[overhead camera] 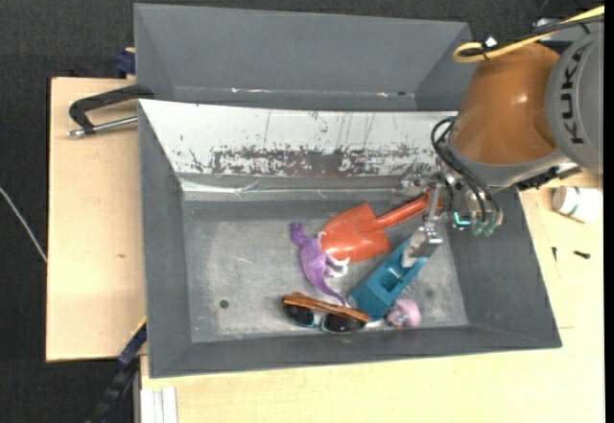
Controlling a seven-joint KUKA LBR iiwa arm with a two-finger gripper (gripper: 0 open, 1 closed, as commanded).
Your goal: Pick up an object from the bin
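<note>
1 gripper (429, 231) at bin (161, 248) right | opening: cannot tell | orange toy shovel (360, 231) lies left, handle end at gripper | teal block (389, 282) near, toward view bottom

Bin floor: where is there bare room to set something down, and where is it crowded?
The left half of the bin floor is bare, from the left wall to the purple toy and sunglasses. A narrow strip lies free along the back wall. Right of centre is crowded: orange shovel, blue block and pink piece, with the gripper at their right.
</note>
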